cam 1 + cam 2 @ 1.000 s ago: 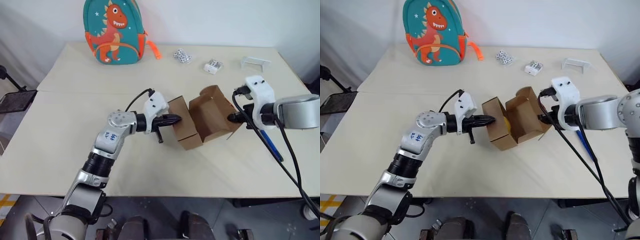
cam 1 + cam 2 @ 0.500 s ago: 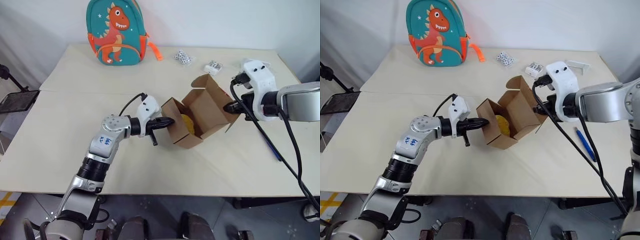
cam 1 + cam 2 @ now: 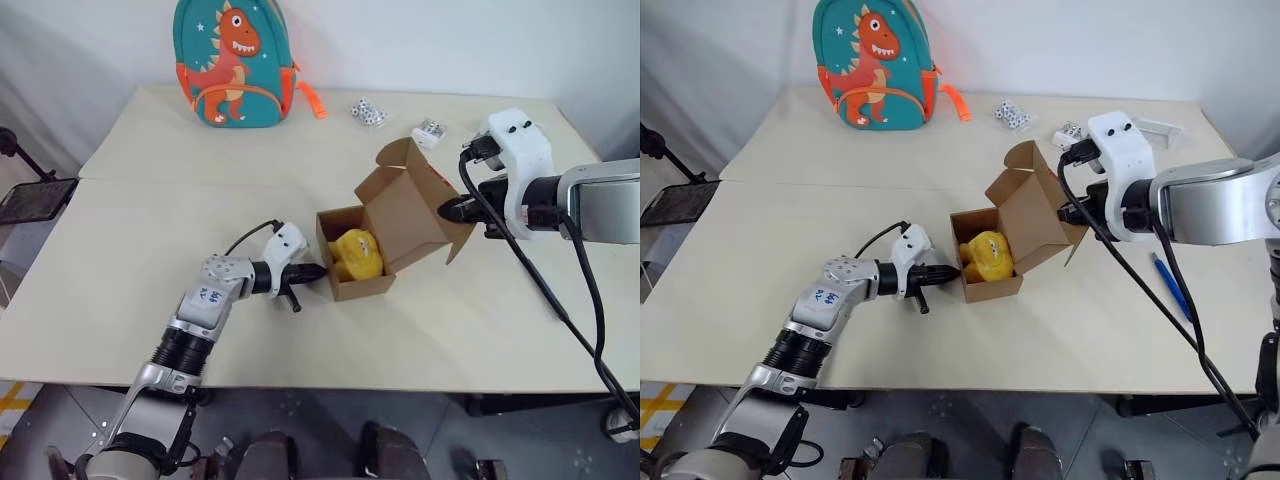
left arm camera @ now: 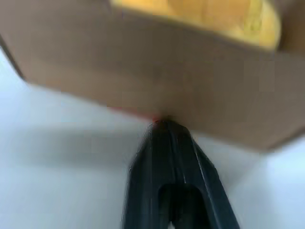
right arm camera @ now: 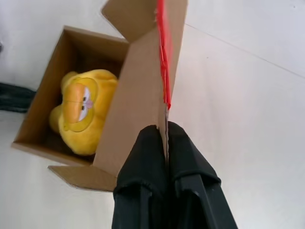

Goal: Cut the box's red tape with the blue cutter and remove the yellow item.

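Observation:
The brown box rests on the table with its lid swung up and back. Inside it lies the yellow item, a soft toy with a cartoon face. My right gripper is shut on the lid's edge. Red tape runs along that edge. My left gripper is shut, and its tips press against the box's left wall low down, where a sliver of red shows. The blue cutter lies on the table to the right, under my right arm's cable.
A teal dinosaur backpack stands at the table's far edge. Small dice-like pieces, a small white pack and a white bracket lie at the far right. A seam crosses the tabletop.
The box has come down from a tilted, lifted pose to rest on the table, opening upward. My left gripper sank with it; my right gripper raised the lid and the yellow item came into view.

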Robot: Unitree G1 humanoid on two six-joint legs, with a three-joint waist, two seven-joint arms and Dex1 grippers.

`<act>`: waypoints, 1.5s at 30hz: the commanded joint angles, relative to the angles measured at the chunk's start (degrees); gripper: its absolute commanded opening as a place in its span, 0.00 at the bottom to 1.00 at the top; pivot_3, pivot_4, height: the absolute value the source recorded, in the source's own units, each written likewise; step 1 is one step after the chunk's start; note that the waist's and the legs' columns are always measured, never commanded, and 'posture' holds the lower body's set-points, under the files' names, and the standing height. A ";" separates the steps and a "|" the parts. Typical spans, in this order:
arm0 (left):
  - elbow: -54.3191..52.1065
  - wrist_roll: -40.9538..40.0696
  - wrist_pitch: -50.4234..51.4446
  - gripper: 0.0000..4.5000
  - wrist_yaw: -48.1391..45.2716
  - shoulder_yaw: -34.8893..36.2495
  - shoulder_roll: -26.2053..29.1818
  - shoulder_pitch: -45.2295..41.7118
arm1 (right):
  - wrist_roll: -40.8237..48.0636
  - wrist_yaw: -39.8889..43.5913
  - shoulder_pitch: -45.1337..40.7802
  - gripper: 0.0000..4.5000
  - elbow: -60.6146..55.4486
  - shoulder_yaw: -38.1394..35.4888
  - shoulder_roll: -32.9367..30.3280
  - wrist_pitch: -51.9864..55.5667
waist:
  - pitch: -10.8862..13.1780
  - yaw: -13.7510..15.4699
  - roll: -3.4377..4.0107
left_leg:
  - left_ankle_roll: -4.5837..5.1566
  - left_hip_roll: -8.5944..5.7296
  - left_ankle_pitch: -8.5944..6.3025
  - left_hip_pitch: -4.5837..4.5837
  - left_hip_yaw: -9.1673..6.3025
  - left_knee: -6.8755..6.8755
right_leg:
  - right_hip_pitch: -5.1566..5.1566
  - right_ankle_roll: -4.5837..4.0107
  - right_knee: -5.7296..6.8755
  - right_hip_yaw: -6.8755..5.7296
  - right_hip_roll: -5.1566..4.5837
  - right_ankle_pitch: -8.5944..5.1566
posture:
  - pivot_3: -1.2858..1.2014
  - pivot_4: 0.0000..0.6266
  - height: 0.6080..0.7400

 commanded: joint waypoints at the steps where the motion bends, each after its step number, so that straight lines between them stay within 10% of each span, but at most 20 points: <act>1: -1.39 0.04 0.38 0.00 -0.25 -1.35 -1.04 -0.05 | 4.64 -1.30 1.39 0.00 -2.48 1.84 -0.95 -2.70 | 0.00 -0.07 0.00 | 0.00 -0.01 0.00 0.00 0.01 -0.02 | 0.00 0.00 -0.02 -0.01 0.00 0.00 | 0.52 0.24 1.00; 15: -2.45 -0.27 0.31 0.00 0.05 0.60 -0.91 -0.55 | 4.71 -1.80 6.98 0.00 -2.53 3.05 -0.18 -7.21 | 0.00 -0.31 0.00 | 0.01 0.02 0.00 0.02 0.12 -0.02 | -0.01 0.01 -0.05 0.03 0.00 0.00 | 0.52 0.24 1.00; 29: -4.64 -1.29 -2.26 0.00 -2.89 3.14 3.94 0.40 | -19.15 21.63 13.78 0.99 -6.51 -9.02 -1.85 -11.05 | 0.04 0.01 0.04 | 0.00 -0.05 0.00 -0.69 0.08 -0.02 | -0.67 0.14 -0.01 -0.06 0.01 0.07 | 0.52 0.24 1.00; 45: -3.10 -9.18 -13.62 0.00 -13.08 14.67 14.80 5.43 | -46.68 56.76 31.44 0.99 -14.90 -25.47 5.66 -39.97 | 0.05 -0.36 0.04 | 0.00 -0.07 0.00 -0.63 0.23 -0.07 | -0.77 0.20 0.02 0.02 0.02 0.10 | 0.52 0.24 1.00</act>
